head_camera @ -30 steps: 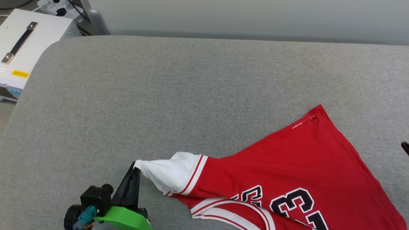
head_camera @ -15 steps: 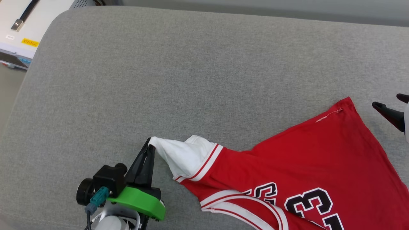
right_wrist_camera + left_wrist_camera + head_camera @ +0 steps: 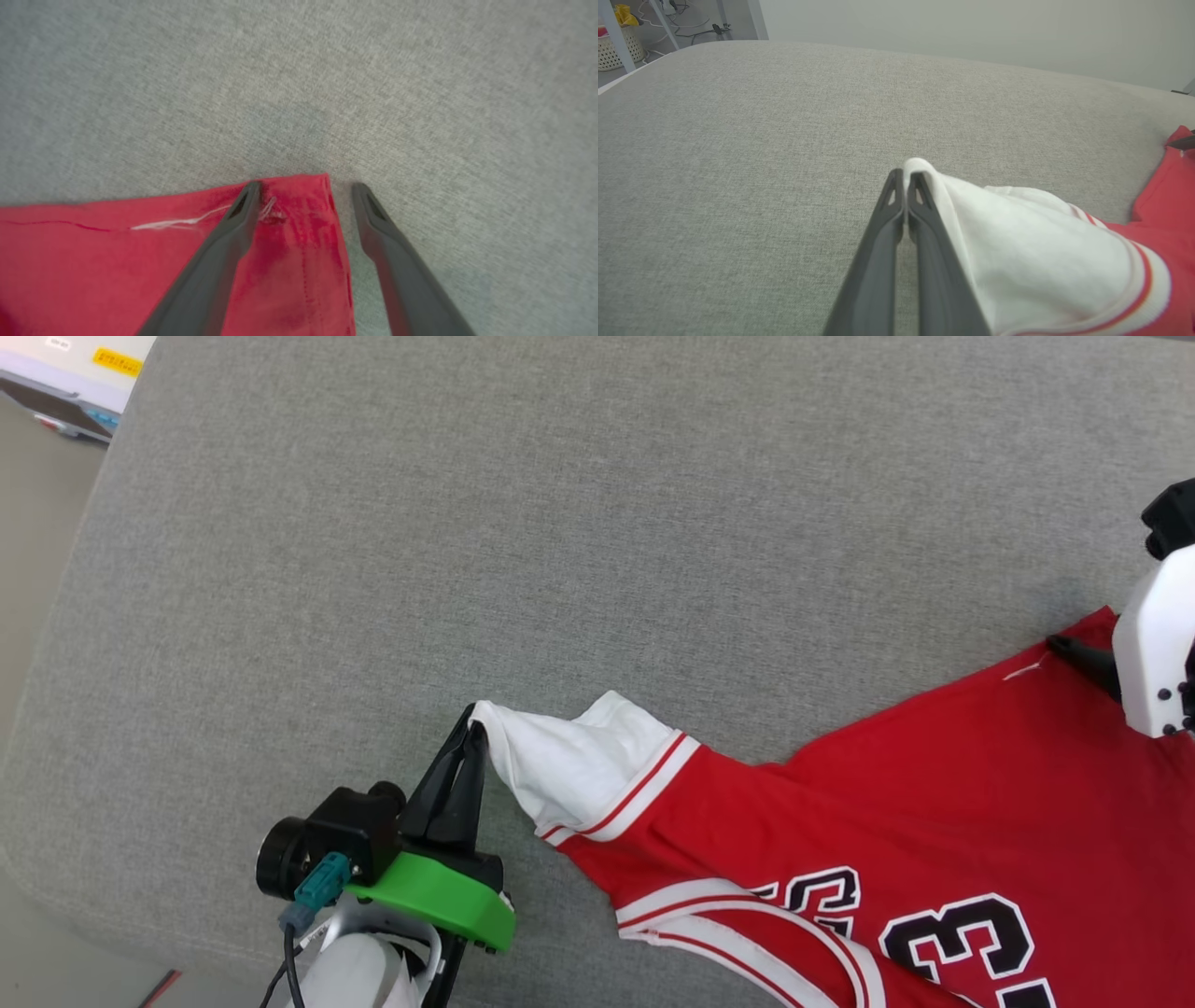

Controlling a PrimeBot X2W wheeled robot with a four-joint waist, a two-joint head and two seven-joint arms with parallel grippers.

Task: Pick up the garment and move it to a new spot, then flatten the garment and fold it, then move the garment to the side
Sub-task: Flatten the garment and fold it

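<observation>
The red garment (image 3: 896, 803) with its black "23" lies spread on the grey cushion (image 3: 560, 523), reaching off the lower right. My left gripper (image 3: 471, 723) is shut on the tip of its white sleeve (image 3: 579, 765), pulling the sleeve out to the left. The left wrist view shows the two fingers (image 3: 896, 219) pressed together on the white sleeve (image 3: 1017, 247). My right gripper (image 3: 303, 186) is open and straddles the garment's red hem corner (image 3: 299, 205), one finger over the cloth and the other on bare cushion. From the head, its dark fingertip (image 3: 1074, 653) rests at that corner.
The cushion's rounded left edge (image 3: 56, 709) drops to the floor. A white box with a yellow label (image 3: 84, 364) sits beyond the far left corner. A basket and cables (image 3: 616, 37) stand past the cushion in the left wrist view.
The head camera has tilted down and left, so the whole scene shifted. My right gripper came in from the right and now stands over the hem corner. The left gripper keeps its hold on the sleeve.
</observation>
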